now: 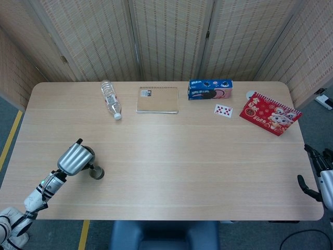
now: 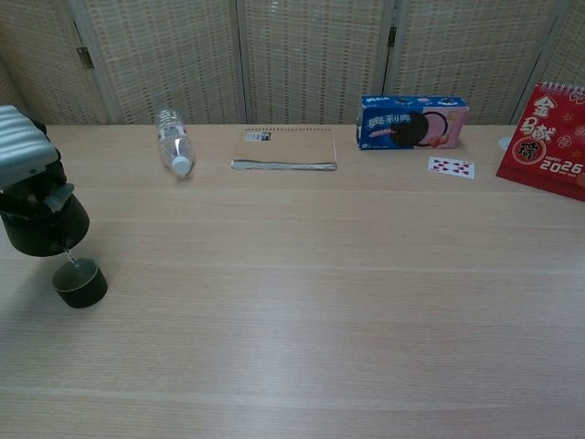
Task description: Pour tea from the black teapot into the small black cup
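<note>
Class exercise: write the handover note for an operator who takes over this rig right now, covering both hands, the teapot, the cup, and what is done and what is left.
Left hand: holds the black teapot, tilted over the small black cup at the table's front left.
Right hand: open, holding nothing, off the table's right edge.
Done: teapot lifted and tipped; a thin stream shows running into the cup in the chest view.
Left: finish the pour, level the teapot, set it down.

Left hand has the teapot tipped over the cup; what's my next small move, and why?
Probably hold this tilt steady. In the chest view a thin stream runs from the black teapot, gripped by the left hand, into the small black cup directly below; the fill level isn't visible.
</note>
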`<state>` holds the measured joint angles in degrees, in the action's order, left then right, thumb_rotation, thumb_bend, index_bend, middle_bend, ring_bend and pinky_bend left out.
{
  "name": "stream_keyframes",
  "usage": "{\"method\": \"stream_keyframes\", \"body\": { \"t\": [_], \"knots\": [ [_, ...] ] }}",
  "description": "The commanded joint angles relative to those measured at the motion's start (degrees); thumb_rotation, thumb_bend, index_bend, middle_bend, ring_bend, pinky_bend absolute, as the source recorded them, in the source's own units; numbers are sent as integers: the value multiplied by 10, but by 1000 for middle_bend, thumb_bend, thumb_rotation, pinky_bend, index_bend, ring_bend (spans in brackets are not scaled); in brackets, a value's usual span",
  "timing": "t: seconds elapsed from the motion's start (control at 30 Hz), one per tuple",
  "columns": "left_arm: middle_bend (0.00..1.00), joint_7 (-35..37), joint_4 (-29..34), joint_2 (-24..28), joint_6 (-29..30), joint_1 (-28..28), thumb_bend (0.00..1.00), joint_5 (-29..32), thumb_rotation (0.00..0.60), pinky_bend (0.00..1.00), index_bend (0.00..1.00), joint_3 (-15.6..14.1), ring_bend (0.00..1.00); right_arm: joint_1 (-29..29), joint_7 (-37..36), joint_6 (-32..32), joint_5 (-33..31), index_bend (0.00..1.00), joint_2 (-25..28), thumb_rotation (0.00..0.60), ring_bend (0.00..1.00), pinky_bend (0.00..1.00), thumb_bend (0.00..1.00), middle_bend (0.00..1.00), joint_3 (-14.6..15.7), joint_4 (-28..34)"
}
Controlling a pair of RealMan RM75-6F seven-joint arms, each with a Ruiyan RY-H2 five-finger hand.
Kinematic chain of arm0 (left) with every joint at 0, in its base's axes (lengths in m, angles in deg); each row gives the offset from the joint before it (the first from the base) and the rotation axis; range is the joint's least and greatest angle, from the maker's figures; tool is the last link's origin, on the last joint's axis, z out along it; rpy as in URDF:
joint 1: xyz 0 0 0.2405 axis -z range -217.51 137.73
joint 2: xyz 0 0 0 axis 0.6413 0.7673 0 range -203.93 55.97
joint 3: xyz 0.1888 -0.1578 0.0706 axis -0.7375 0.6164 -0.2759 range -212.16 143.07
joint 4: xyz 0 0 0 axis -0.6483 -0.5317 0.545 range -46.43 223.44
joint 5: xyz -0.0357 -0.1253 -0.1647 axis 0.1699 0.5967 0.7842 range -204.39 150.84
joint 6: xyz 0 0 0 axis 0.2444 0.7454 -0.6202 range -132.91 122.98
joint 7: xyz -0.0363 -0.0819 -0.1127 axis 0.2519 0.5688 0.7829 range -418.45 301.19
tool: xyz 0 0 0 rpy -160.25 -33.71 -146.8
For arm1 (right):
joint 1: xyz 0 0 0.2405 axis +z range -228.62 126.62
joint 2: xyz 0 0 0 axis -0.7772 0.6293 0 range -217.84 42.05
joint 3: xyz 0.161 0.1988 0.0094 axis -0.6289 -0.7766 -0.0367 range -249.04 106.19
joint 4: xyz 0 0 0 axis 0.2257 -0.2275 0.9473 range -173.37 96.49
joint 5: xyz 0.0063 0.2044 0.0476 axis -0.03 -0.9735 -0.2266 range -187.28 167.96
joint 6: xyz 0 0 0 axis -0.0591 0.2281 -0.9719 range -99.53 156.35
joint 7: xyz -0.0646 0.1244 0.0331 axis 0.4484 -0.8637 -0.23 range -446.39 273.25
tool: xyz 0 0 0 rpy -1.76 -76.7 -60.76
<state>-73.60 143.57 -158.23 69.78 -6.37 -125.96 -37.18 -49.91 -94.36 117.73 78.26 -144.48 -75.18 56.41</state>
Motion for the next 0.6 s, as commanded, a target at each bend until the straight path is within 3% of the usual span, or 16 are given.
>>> {"method": "stream_keyframes", "body": {
  "t": [0.03,0.6],
  "knots": [
    [1000,-2,-1,-1,1,0,695,-1,372,583,1000,0,950,0,0,0,0,56,0,600,258,79,425,202,0,-1],
    [1000,-10,-4,2,3,0,697,-6,398,584,1000,-3,950,-1,-1,2,0,56,0,600,257,79,426,202,-1,-2]
  ]
}}
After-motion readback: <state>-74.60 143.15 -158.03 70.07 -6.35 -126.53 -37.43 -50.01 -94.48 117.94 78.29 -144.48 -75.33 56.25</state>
